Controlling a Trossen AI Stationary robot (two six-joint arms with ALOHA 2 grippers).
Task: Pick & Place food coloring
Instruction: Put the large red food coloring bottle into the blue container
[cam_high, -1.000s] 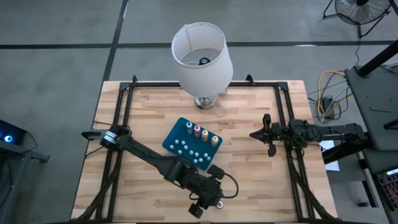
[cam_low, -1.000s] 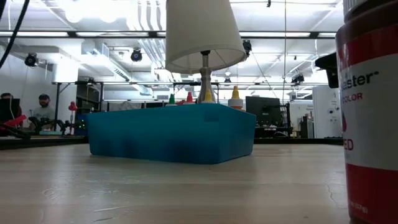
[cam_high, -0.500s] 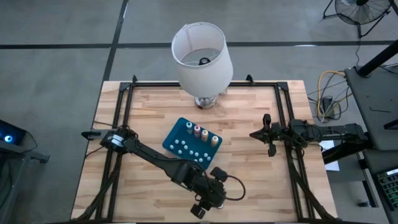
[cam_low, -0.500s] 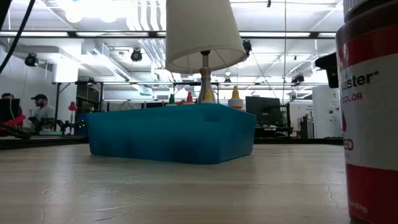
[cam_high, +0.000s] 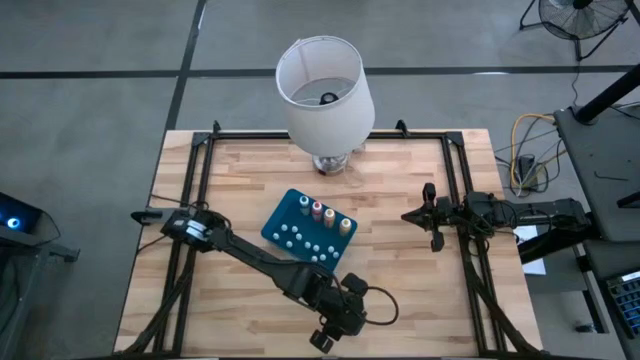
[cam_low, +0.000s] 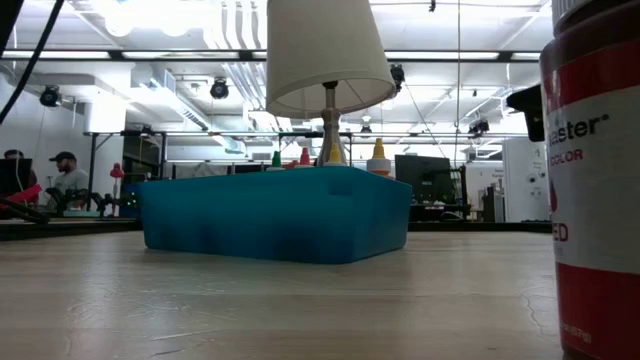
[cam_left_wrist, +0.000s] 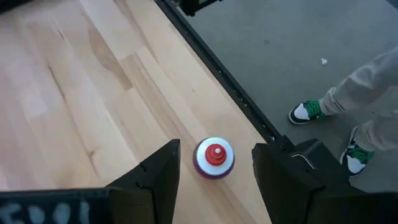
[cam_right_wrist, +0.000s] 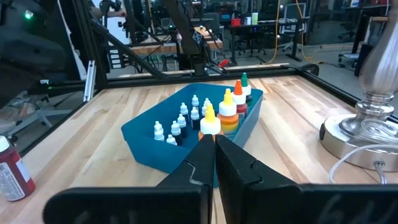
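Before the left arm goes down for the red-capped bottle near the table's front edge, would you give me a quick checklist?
1. Left gripper open: ok.
2. Red-capped bottle centred between its fingers: ok.
3. Bottle upright: ok.
4. Bottle well in from the table edge: not ok, it stands close.
5. Right gripper shut, parked at the right side, out of the way: ok.
6. Free slot in the blue tray: cannot tell.
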